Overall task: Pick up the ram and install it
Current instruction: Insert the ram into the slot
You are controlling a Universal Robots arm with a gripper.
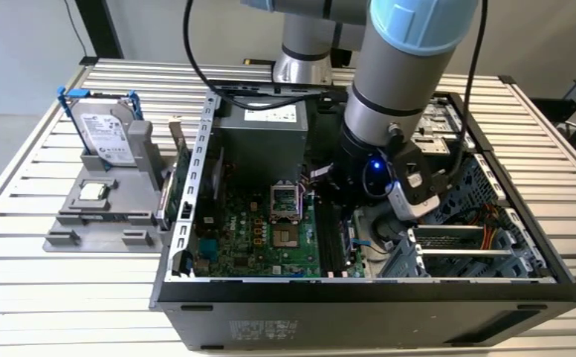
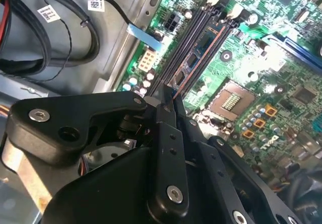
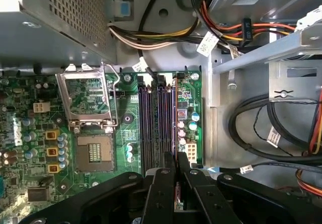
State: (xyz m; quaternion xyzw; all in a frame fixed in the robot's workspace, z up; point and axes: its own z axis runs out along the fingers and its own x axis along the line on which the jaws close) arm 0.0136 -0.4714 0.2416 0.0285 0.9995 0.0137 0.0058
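My gripper (image 2: 168, 100) is down inside the open computer case (image 1: 367, 294), over the green motherboard (image 1: 267, 230). Its two black fingers (image 3: 163, 176) are shut on the ram (image 2: 198, 50), a thin dark stick with black chips that I see nearly edge-on. The ram stands upright along the row of dark memory slots (image 3: 156, 128), beside the open processor socket (image 3: 93, 153). Whether it is fully seated in a slot I cannot tell. In the exterior view the fingertips and the ram show, small and dark, just below the arm's wrist (image 1: 372, 175).
A grey holder (image 1: 89, 223) at the exterior view's left carries a silver hard drive in a blue frame (image 1: 104, 134) and a small square processor (image 1: 92, 192). Inside the case are the power supply (image 1: 258, 137), loose cables (image 3: 261, 128) and a metal drive cage (image 1: 466, 245).
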